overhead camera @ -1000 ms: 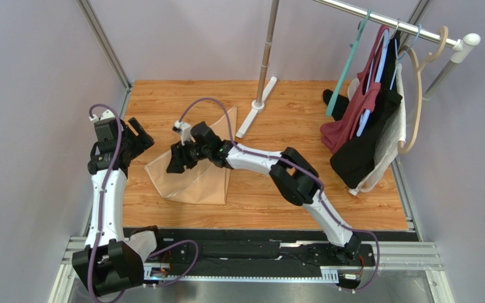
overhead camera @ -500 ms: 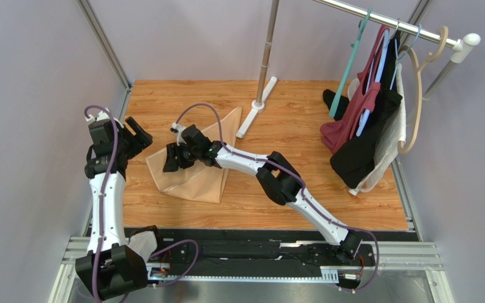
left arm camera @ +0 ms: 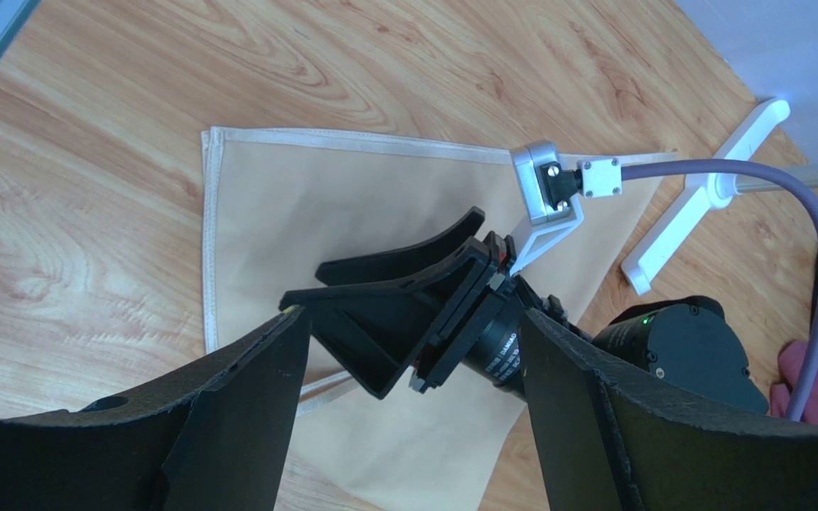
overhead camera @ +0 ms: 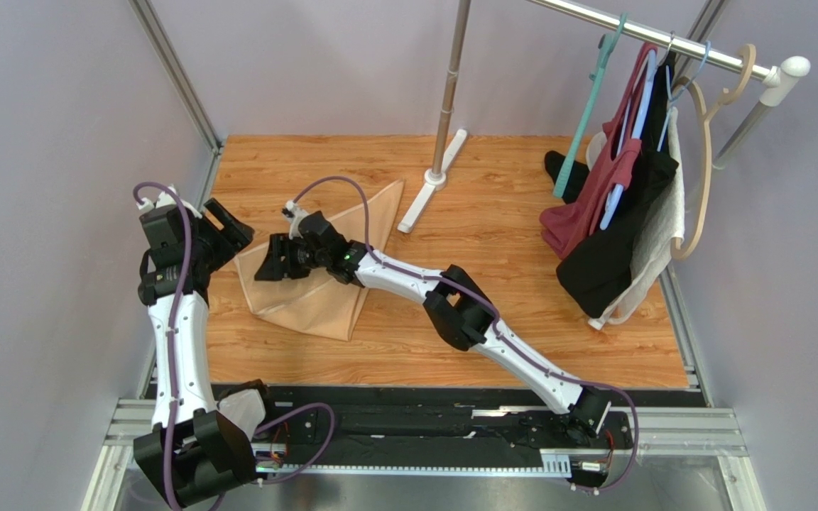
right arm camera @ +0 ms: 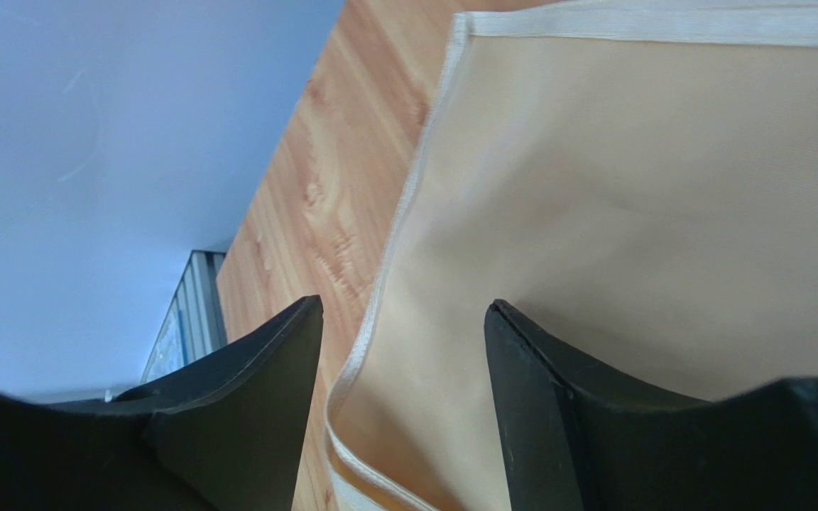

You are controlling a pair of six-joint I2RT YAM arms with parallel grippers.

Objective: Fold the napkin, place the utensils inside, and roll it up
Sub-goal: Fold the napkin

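The peach-tan napkin [overhead camera: 312,303] lies folded on the wooden table [overhead camera: 509,213], left of centre, one corner pointing toward the pole's foot. My right gripper [overhead camera: 270,262] reaches low over the napkin's left part. In the right wrist view the jaws of the right gripper [right arm camera: 403,309] stand apart, and the napkin's [right arm camera: 637,213] white-hemmed edge curls up between them, touching neither finger. My left gripper [overhead camera: 228,224] hovers just left of the napkin, open. Seen from the left wrist, the left gripper [left arm camera: 413,317] frames the right gripper above the napkin [left arm camera: 307,213]. The utensils are out of view.
A metal pole with a long white foot [overhead camera: 431,181] stands behind the napkin; that foot [left arm camera: 701,229] also shows in the left wrist view. Dark red, black and white garments [overhead camera: 616,224] hang on a rail at the right. A metal frame post [overhead camera: 211,170] borders the table's left edge.
My right arm has swept left across the napkin, and the napkin's near right edge has shifted left with it. Its jaws widened slightly. The left gripper stayed almost in place.
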